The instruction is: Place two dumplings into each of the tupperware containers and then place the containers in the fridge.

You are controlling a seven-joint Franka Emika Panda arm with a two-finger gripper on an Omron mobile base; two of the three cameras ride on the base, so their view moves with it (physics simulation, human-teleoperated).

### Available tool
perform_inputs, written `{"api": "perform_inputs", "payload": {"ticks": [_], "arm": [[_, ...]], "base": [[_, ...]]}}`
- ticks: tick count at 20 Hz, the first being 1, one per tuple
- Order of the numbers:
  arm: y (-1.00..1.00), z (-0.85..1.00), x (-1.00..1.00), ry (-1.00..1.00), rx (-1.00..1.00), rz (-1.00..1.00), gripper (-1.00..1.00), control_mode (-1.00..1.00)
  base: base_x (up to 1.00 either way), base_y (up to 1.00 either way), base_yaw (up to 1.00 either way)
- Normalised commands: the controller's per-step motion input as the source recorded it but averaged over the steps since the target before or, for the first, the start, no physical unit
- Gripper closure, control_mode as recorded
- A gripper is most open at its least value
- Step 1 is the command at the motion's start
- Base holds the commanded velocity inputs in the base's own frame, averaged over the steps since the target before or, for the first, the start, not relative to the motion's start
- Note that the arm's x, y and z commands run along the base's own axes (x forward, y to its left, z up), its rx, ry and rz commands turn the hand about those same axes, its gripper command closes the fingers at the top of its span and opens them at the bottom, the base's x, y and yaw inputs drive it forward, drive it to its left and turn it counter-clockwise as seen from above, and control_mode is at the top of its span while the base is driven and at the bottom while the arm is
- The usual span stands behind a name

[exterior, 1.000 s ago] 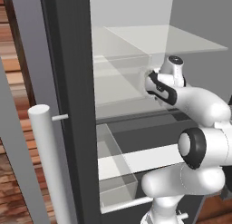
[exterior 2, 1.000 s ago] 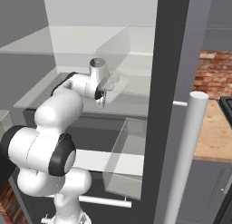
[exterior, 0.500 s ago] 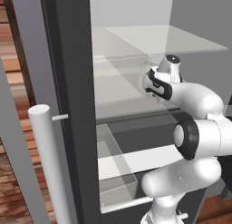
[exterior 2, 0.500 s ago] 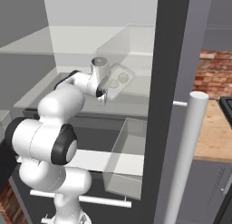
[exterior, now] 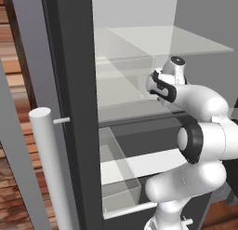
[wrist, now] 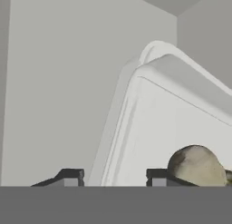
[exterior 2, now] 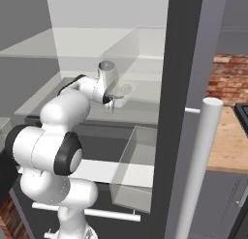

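White fridge (exterior: 69, 108) walls and glass shelves surrounded the gripper (wrist: 111, 177), whose fingers stood parted astride the pale container's (wrist: 181, 123) rim on a shelf; two dumplings (wrist: 195, 166) lay inside. No writing showed.

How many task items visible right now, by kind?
Tubs: 1, pale grey-white tub on the fridge shelf.
Dumplings: 2, both inside that tub.
Fridges: 1.
Total: 4.
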Motion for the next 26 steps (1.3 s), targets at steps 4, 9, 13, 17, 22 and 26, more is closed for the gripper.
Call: {"api": "perform_inputs", "payload": {"ticks": [4,9,13,17,22,26], "arm": [[0.00,-0.06,0.00,-0.07,0.00,0.00,-1.00,-1.00],[0.00,0.00,-0.28,-0.26,0.00,0.00,-1.00,-1.00],[0.03,0.33,-0.86,-0.15,0.00,-0.01,-1.00,-1.00],[0.07,0.88,-0.90,0.03,0.00,-0.06,-1.00,-1.00],[0.32,0.49,-0.98,0.07,0.07,-0.16,-1.00,-1.00],[0.33,0.21,-0.99,0.04,0.24,-0.30,-1.00,-1.00]], "base": [[0.00,0.00,0.00],[0.00,0.00,0.00],[0.00,0.00,0.00],[0.00,0.00,0.00],[0.00,0.00,0.00],[0.00,0.00,0.00]]}}
